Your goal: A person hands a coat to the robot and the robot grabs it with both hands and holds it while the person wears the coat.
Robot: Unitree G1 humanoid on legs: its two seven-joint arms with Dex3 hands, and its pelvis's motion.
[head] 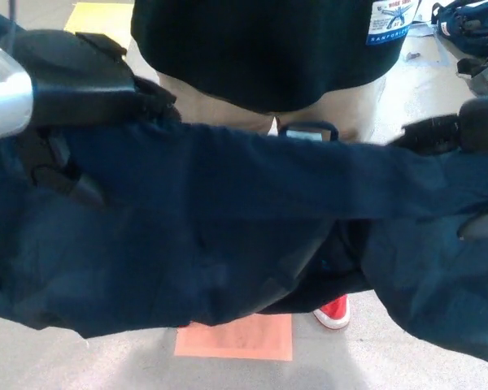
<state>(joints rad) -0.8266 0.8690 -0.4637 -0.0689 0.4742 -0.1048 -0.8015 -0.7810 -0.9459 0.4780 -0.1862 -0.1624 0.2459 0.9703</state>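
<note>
Navy coat (228,219) hangs stretched between my hands, my left hand (73,106) and right hand (464,138) each clamped on its top edge. Just beyond it stands the person (260,57), one red shoe (333,313) showing below the hem.

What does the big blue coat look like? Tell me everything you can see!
The coat is dark navy cloth, soft and creased, stretched wide across the picture. Its top edge runs nearly straight between the left hand and the right hand, which both hold it up. A small hanging loop sticks up in the middle of that edge. Below, the cloth sags in folds and opens onto a darker inside. It hangs in front of a person, hiding most of one red shoe.
</note>
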